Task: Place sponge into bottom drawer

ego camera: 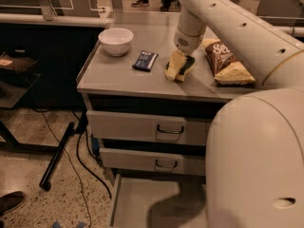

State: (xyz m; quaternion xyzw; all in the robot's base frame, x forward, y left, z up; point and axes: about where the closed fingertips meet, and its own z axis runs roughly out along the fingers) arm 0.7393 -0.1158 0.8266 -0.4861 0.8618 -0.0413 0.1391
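on the counter [118, 77], toward its middle-right, the hand [178, 64] is down at the sponge [189, 63], reaching in from above on the end of the pale arm [223, 18] that slants across the upper right of the camera view. the sponge shows a dark green layer on its right side and pale yellow beside it, and it sits tilted with its lower end on the counter top. the hand and the yellow foam blend together, so i cannot tell whether the hand is open or has closed on the sponge.

just left of the sponge lies a dark blue snack wrapper [145, 60], flat on the counter and apart from it. further left and back stands a white bowl [116, 41], upright. on the sponge's right lies a brown and yellow chip bag [227, 63], near it but not clearly touching.

below the counter top, the top drawer [128, 127] and the middle drawer [128, 159] are both pushed in, each with a small handle. the bottom drawer [142, 201] is pulled out toward the camera, its flat grey floor partly in shadow. the robot's rounded white body [256, 160] fills the lower right and covers the drawers' right ends. a black cable [83, 160] trails over the speckled floor left of the drawers, beside a black pole [57, 156].
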